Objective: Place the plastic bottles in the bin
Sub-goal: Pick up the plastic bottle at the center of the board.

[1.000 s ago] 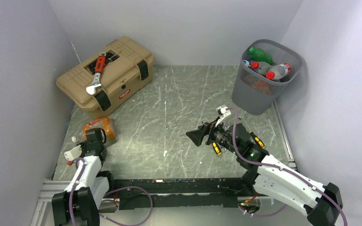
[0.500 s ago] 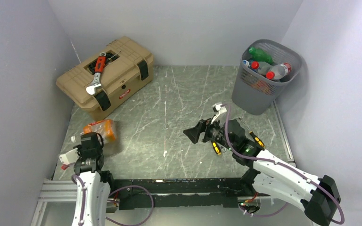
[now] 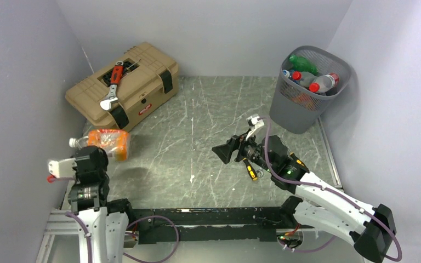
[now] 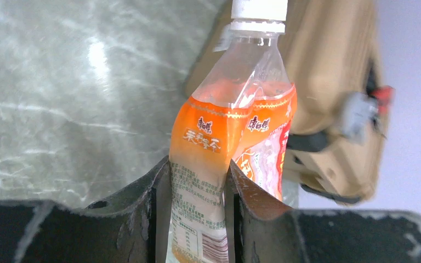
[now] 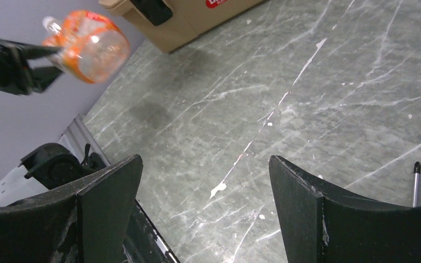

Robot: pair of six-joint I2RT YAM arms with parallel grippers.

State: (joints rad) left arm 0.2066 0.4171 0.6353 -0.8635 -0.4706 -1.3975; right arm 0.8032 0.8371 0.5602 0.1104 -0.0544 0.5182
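Crumpled orange-label bottle (image 4: 227, 148), white cap, pinched in left claw (image 4: 197, 174) above counter (image 3: 197, 120); right claw (image 5: 205, 161) wide, hovering mid-counter.

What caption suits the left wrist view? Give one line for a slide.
Left jaws shut on a crumpled orange-labelled plastic bottle, tan toolbox behind it.

One orange bottle (image 3: 108, 144), one bin (image 3: 290, 111), one toolbox (image 3: 149, 70), one wrench (image 3: 112, 89)

Wrench (image 3: 112, 85) atop toolbox (image 3: 149, 70) (tan).
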